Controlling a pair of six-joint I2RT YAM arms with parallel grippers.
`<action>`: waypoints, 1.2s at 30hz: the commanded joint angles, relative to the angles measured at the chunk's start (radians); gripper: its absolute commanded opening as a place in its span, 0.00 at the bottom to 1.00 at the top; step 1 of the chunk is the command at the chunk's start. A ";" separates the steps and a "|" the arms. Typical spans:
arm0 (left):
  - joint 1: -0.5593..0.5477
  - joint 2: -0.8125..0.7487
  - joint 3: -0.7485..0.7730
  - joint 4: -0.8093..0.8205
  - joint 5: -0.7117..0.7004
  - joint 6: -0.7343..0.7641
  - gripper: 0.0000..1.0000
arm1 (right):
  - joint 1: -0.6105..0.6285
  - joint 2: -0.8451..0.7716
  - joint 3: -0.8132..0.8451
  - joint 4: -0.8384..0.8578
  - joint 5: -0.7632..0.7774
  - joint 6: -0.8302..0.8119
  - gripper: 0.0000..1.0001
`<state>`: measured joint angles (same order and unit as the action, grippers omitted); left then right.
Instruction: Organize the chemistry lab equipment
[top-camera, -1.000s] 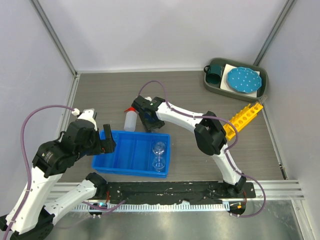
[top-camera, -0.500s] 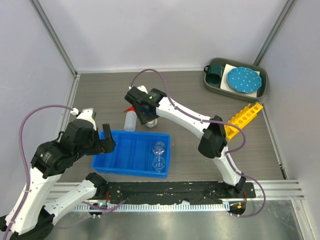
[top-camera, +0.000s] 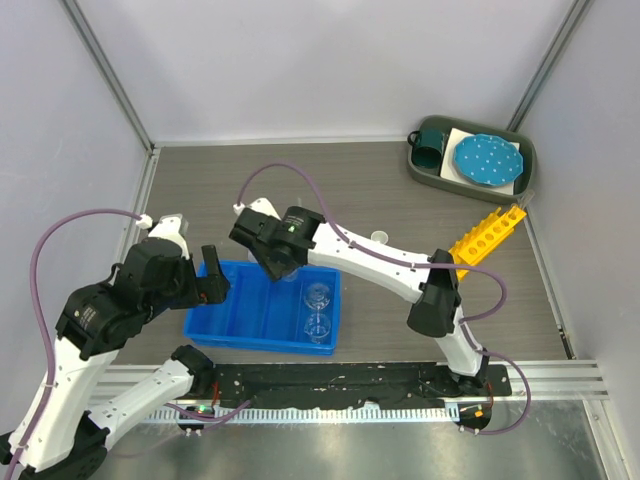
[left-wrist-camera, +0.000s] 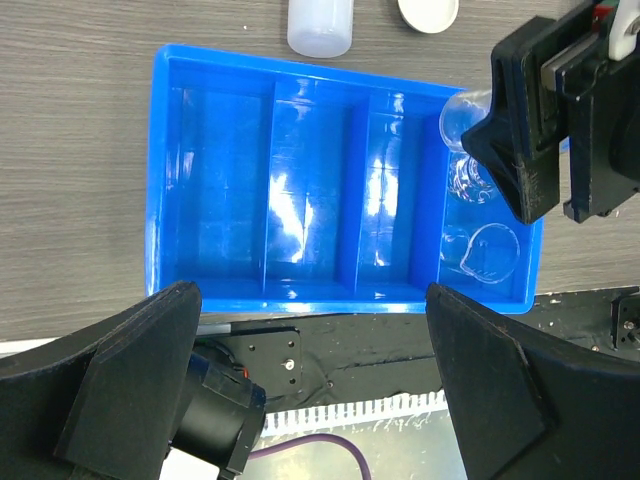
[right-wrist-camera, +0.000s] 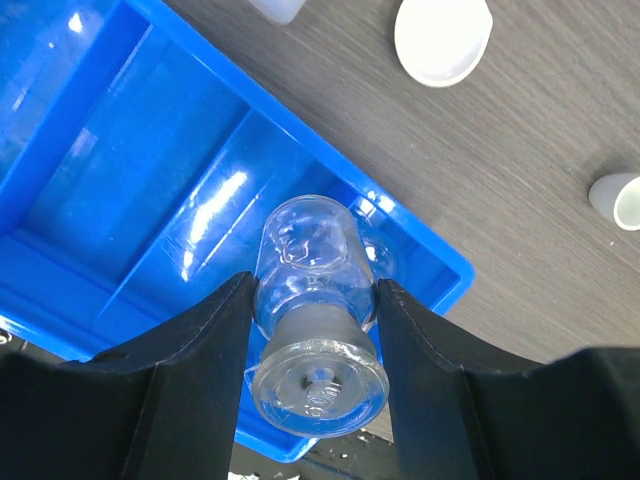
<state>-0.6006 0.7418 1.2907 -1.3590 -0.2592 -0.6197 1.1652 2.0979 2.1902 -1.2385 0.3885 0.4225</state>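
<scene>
Your left arm (top-camera: 95, 320) rises from the lower left of the overhead view and bends inward at mid-left. Its left gripper (top-camera: 213, 276) points toward the centre, and in its wrist view the two fingers (left-wrist-camera: 130, 370) fill the lower corners, jaws spread wide. Your right arm (top-camera: 385, 262) climbs from the lower right, folds at the elbow and reaches leftward across the middle. Its right gripper (top-camera: 275, 262) tilts downward, jaws clamped on either side of a clear glass vessel (right-wrist-camera: 312, 250).

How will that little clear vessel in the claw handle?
The clear vessel looks like thin glass, so probably fragile and slippery in the right claw. Its round body would likely roll if laid in the blue tray.
</scene>
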 joint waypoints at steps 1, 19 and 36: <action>0.004 -0.009 0.029 -0.014 -0.005 -0.003 1.00 | -0.001 -0.085 -0.107 0.078 -0.008 0.039 0.22; 0.004 0.010 0.027 -0.012 -0.012 0.005 1.00 | 0.001 0.011 -0.219 0.231 -0.099 0.033 0.22; 0.004 0.028 0.025 -0.005 -0.009 0.008 1.00 | -0.002 0.047 -0.337 0.321 -0.099 0.041 0.29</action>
<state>-0.6006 0.7662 1.2938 -1.3594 -0.2615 -0.6197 1.1637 2.1586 1.8641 -0.9623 0.2844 0.4557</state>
